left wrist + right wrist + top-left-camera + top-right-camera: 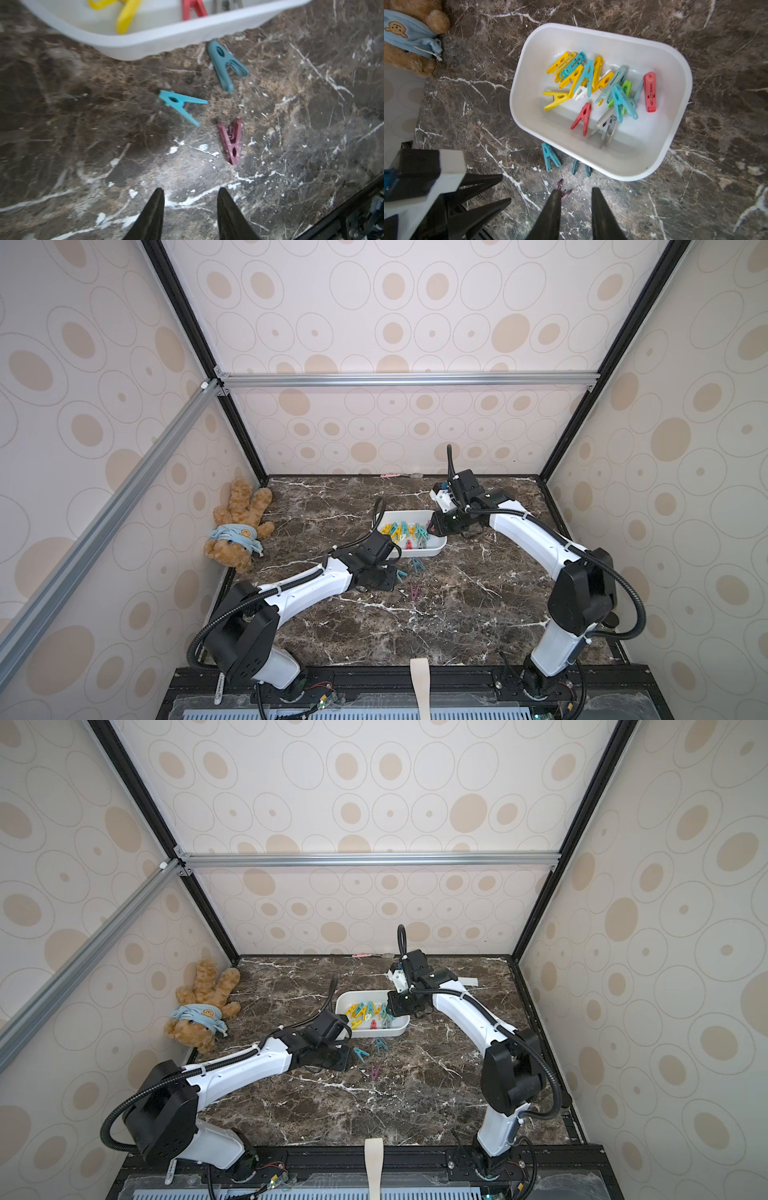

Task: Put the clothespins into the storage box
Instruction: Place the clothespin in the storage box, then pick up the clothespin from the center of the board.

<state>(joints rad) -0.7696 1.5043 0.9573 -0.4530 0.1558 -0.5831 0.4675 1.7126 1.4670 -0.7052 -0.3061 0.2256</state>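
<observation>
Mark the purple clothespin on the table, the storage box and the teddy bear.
purple clothespin (232,146): left wrist view, its middle.
storage box (623,43): right wrist view, bare inner wall.
teddy bear (226,553): in a top view, its head.

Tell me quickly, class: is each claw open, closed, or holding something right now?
Left claw: open, holding nothing.
Right claw: open, holding nothing.
</observation>
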